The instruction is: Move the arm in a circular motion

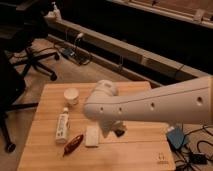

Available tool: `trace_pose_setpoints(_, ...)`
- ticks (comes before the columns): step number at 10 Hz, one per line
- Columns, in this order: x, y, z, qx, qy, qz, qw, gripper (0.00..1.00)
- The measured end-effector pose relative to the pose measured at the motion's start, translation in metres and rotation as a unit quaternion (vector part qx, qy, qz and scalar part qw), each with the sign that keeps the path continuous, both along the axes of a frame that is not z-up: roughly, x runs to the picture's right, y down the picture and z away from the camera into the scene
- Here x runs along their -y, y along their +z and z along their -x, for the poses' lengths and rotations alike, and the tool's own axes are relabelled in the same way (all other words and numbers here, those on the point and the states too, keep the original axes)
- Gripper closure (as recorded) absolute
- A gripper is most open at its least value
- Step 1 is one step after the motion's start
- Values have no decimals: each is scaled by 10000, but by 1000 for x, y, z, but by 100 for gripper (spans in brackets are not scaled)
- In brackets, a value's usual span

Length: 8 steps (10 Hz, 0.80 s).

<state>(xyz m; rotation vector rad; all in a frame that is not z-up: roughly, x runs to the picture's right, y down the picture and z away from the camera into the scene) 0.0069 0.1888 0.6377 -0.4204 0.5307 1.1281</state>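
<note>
Arm [150,107], claw [111,130] seemingly beneath, over table [132,156]

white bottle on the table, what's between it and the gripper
Camera view: a flat white packet lies between the white bottle and the gripper, which hangs below the end of the arm.
</note>
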Motion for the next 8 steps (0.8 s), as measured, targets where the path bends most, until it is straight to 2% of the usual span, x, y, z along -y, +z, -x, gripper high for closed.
trace_pose_setpoints(1, 3, -1, 32, 328, -266, -30, 9991, 35)
trace_pose_setpoints(2, 14, -2, 83, 814, -647, -97, 9945, 35)
trace_pose_setpoints(3, 23, -2, 116, 1105, -859, -149, 9900, 35)
trace_pose_setpoints(4, 44, 3, 164, 1506, -1145, -246, 9816, 35)
trace_pose_setpoints(5, 70, 13, 202, 1785, -1365, -348, 9738, 35)
trace_pose_setpoints(6, 109, 34, 228, 1910, -1522, -483, 9685, 35)
trace_pose_setpoints(7, 145, 53, 235, 1905, -1575, -596, 9671, 35)
trace_pose_setpoints(8, 198, 81, 228, 1797, -1560, -733, 9685, 35)
